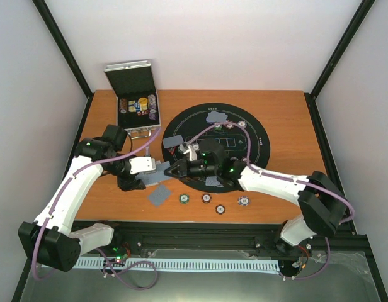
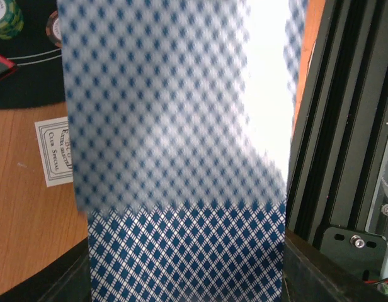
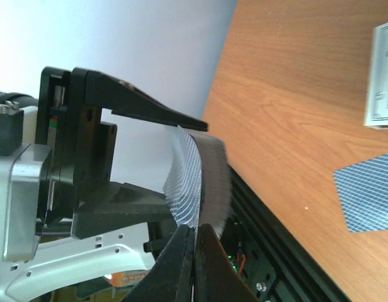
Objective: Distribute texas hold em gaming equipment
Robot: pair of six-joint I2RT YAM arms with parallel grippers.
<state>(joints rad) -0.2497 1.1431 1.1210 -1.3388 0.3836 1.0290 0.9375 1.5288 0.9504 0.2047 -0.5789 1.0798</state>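
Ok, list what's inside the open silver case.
The silver case holds rows of chips standing on edge, with a yellow item among them. It is too small to identify further. Whatever lies beneath the chips is covered.

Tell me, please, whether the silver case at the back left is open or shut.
Open: the silver case has its lid raised, its contents showing.

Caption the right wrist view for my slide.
Right end effector pinches one card, bowing it off the deck clamped in the left end effector.

White arms [image 1: 67, 196], black joints [image 1: 50, 246]; purple cables [image 1: 274, 178]
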